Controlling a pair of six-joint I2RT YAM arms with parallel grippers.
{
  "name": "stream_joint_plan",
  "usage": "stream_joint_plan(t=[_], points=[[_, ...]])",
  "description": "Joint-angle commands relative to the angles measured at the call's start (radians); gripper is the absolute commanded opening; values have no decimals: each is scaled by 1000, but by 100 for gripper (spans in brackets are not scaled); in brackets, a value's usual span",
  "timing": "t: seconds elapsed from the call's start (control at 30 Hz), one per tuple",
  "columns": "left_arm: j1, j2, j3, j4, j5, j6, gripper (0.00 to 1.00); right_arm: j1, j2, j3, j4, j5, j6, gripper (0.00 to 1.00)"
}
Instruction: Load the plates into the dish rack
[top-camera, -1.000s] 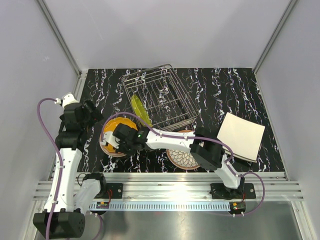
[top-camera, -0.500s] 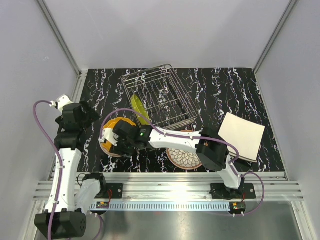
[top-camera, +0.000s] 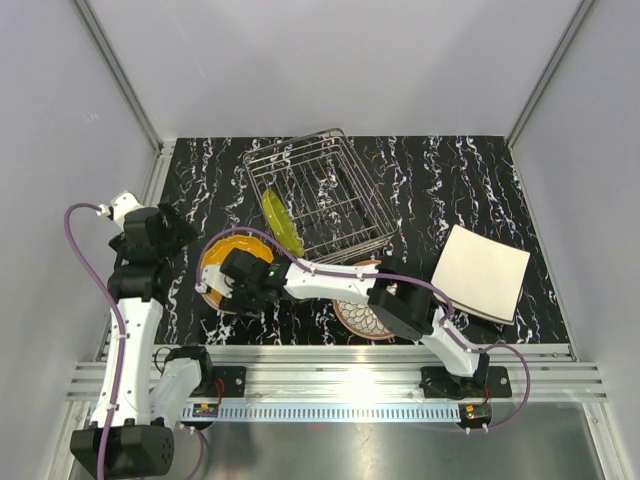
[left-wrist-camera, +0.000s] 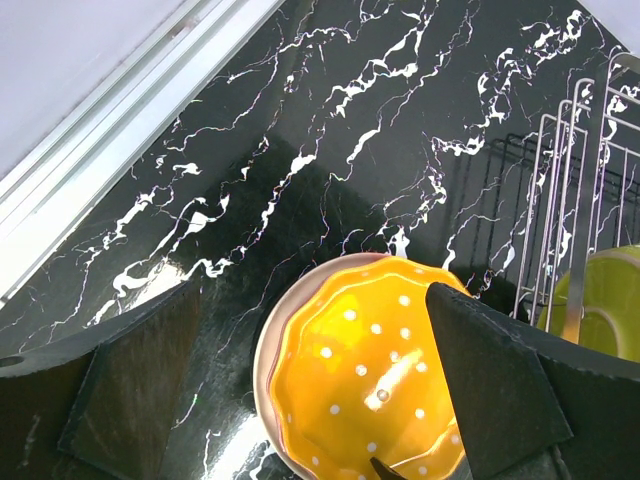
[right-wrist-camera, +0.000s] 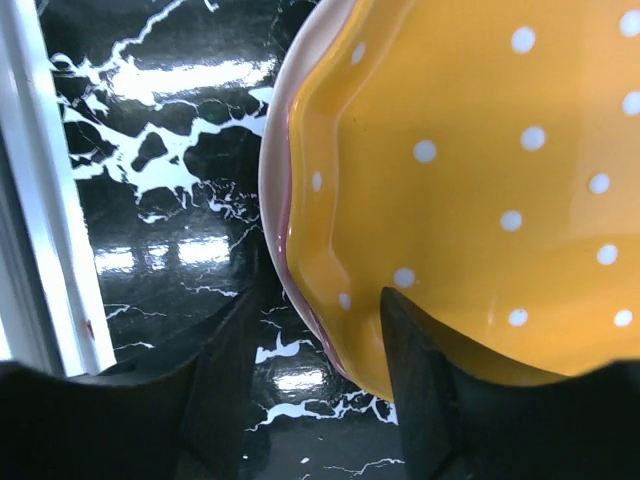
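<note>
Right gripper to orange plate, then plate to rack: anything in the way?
Nothing visible. The right gripper has its jaws open astride the orange plate rim. Nothing lies between that plate and the dish rack, but a lime-green plate stands in the rack's nearest corner, so that slot is taken.

Pale grey walls (top-camera: 330, 60) enclose a glossy black white-veined marble desk (top-camera: 450, 180); an aluminium rail (top-camera: 330, 375) edges its near side.
</note>
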Motion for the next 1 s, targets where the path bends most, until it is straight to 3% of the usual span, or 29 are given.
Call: stream_joint_plan(t=[0.0, 0.03, 0.1, 0.2, 0.43, 0.67, 0.97], points=[[8, 3, 16, 39, 15, -5, 99, -1, 6, 38, -20, -9, -2, 57], [9, 2, 18, 38, 17, -5, 99, -3, 8, 39, -29, -12, -2, 53], [9, 2, 16, 38, 17, -5, 99, -1, 8, 44, -35, -15, 0, 33], [11, -4, 15, 39, 17, -4, 99, -3, -3, 47, -50, -35, 4, 16], [11, -7, 13, 41, 17, -4, 99, -1, -76, 64, -78, -108, 21, 0], [13, -20, 12, 35, -11, -11, 99, -1, -135, 50, -28, -153, 65, 0], [17, 20, 10, 32, 9, -8, 99, -12, -260, -39, 241, -184, 236, 0]])
